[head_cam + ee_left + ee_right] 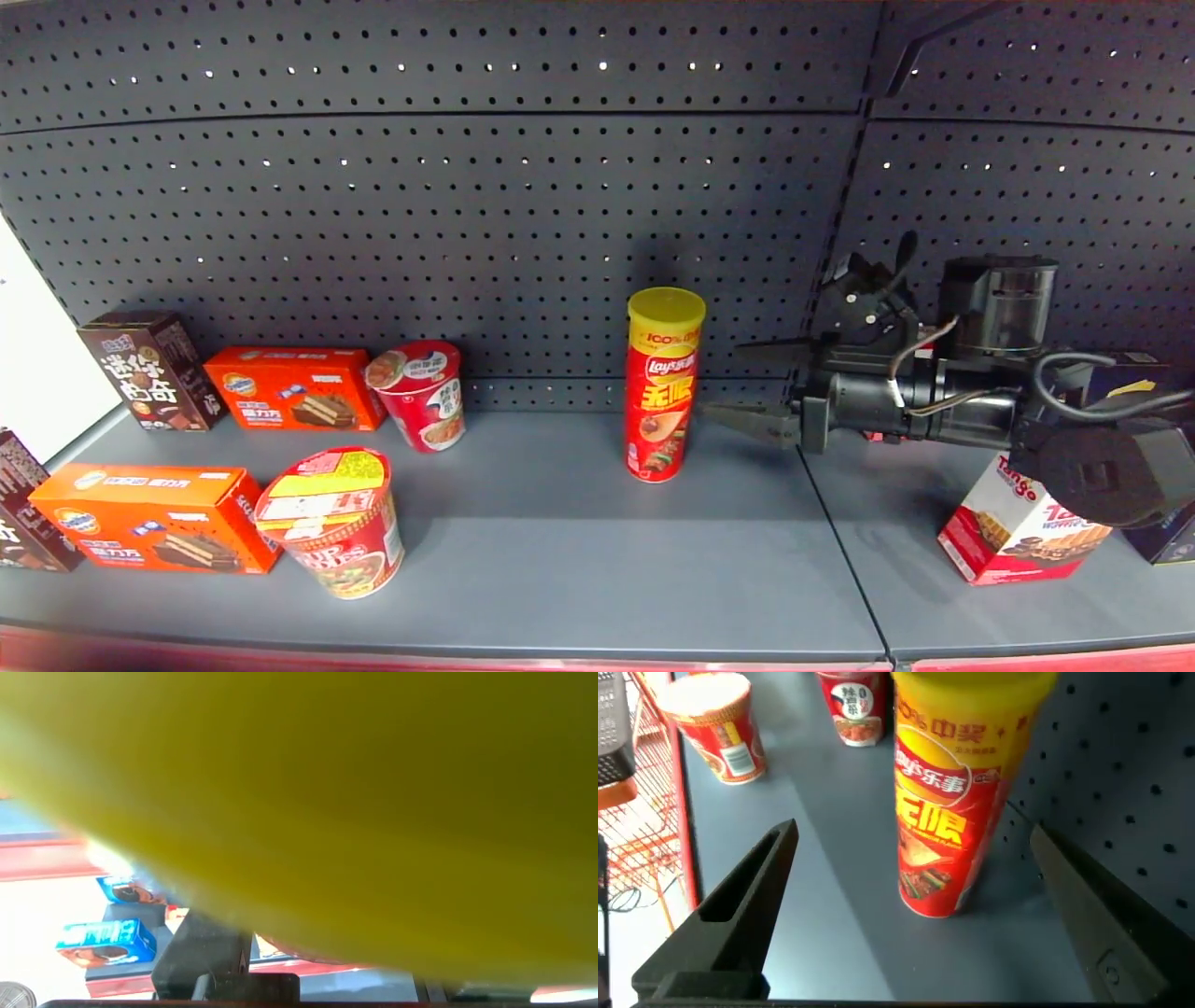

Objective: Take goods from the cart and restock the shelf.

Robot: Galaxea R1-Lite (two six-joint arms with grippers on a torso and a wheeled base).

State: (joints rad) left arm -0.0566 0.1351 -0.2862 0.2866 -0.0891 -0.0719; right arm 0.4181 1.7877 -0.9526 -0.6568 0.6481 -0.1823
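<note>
Red with a yellow lid, the chip can (664,387) stands upright on the shelf (560,541) near the back panel (467,233), so the right claw (721,380) (its jaws wide apart, just beside it) should probably move in straight and close on the can, without tipping it.

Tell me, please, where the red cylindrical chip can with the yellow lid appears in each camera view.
Head view: the red cylindrical chip can with the yellow lid stands upright, centre of the grey shelf.
Left wrist view: not discernible.
Right wrist view: close up, centre of the picture.
Shared landmark: the red paper noodle cup at the shelf's back.
</note>
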